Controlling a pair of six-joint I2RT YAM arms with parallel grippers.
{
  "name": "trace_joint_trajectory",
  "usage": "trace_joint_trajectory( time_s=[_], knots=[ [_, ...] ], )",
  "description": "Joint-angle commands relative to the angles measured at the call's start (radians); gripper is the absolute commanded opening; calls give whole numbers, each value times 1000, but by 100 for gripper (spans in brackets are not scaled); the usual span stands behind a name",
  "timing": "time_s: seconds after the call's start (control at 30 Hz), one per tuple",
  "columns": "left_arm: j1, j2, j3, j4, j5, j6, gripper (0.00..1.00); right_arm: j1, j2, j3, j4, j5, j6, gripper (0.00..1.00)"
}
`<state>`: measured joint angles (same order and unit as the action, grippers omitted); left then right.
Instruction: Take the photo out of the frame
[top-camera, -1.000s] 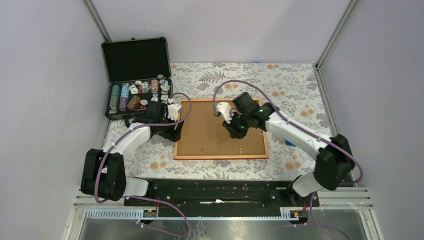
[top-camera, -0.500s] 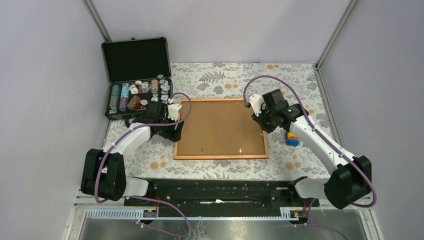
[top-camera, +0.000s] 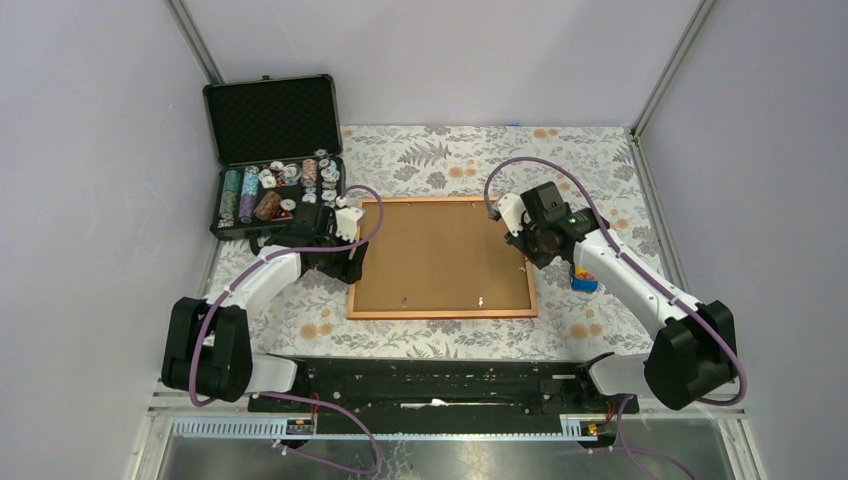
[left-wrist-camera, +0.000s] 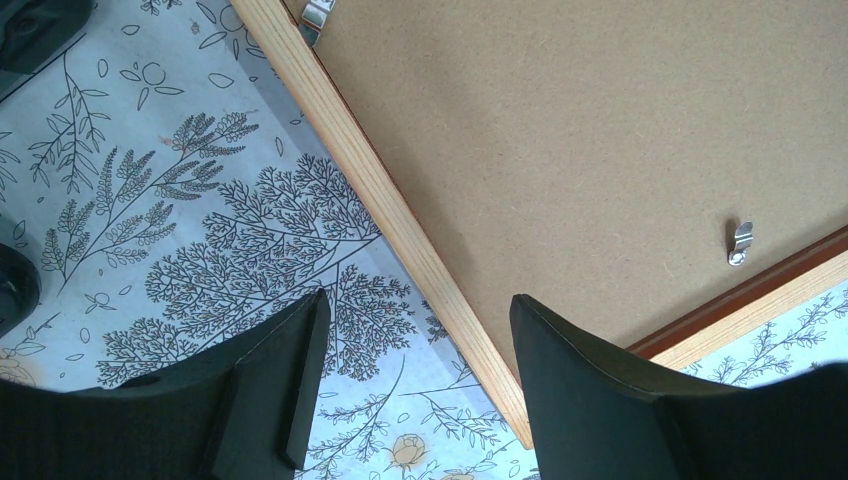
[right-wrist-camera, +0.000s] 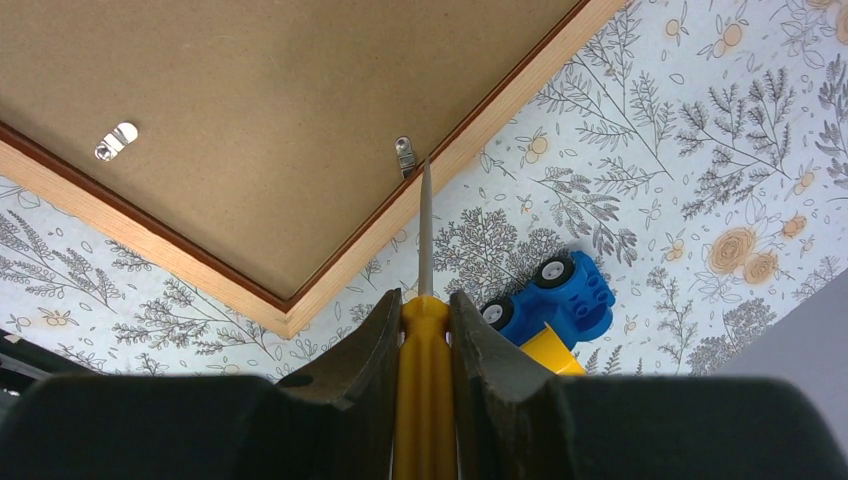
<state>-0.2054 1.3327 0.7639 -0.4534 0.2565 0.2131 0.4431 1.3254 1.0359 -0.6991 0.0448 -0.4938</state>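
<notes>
The frame lies face down at mid-table, its brown fibreboard back up and its pale wooden edge running between my left fingers. The photo is hidden under the backing. My left gripper is open at the frame's left edge, one finger over the cloth and the other over the board. At the frame's right edge my right gripper is shut on a yellow-handled screwdriver, whose tip points at a small metal clip.
More clips sit on the backing. A blue and yellow toy car stands just right of the frame. An open black case with poker chips is at the back left.
My right arm has swung with the screwdriver from over the middle of the backing to the frame's right edge. The left arm and the frame have not moved.
</notes>
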Motion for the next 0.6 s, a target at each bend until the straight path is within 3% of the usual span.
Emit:
trace_joint_trajectory(
  time_s=[0.0,0.57],
  knots=[
    [3,-7,12,32,10,9,72,2,27,6,32,9,-14,0],
    [3,-3,14,33,12,10,72,1,80,-14,47,17,-37,0]
  ],
)
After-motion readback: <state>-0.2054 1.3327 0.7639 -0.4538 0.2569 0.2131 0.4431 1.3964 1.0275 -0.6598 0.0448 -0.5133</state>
